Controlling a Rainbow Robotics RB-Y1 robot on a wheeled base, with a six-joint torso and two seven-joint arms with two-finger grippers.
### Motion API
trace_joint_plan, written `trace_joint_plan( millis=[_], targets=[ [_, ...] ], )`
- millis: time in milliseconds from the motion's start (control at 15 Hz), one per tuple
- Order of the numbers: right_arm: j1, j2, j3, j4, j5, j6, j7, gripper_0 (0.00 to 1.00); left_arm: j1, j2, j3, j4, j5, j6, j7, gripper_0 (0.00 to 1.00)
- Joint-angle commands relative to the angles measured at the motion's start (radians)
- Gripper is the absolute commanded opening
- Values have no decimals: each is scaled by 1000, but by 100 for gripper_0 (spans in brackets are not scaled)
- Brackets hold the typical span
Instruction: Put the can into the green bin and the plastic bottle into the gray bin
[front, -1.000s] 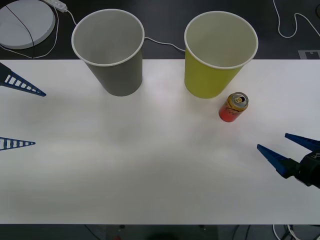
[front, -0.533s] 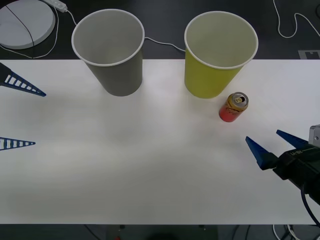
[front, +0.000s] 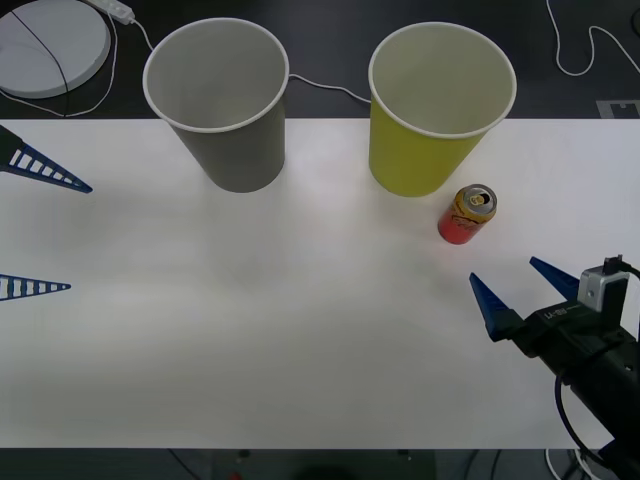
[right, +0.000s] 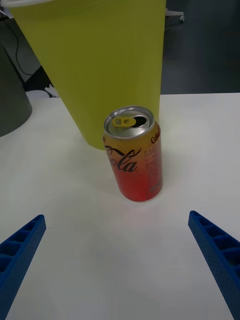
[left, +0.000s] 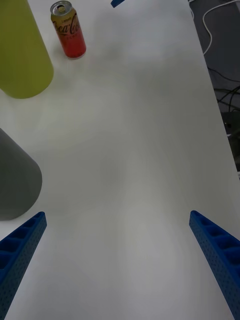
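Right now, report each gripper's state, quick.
Left gripper: open, holding nothing, at the table's left edge.
Right gripper: open, holding nothing, just short of the can.

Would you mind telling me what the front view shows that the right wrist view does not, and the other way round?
Front view alone: the open mouth of the gray cup, its inside bare, the left tool open at the table's left edge, and a round white disc beyond the table.

Right wrist view alone: the lettering on the side of the can.

Both: the can standing upright beside the yellow-green cup, and the right tool open, short of the can.
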Motion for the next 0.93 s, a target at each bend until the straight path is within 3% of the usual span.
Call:
trace_joint_plan(
  millis=[67,333,933],
  targets=[
    [-120,50,134,97,40,75,-62,100,0,0,0,0,0,0,0,100],
    [-250,118,293,210,40,184,-85,100,0,0,0,0,0,0,0,100],
    [-342,251,307,405,40,190,-94,100,0,0,0,0,0,0,0,100]
  ],
)
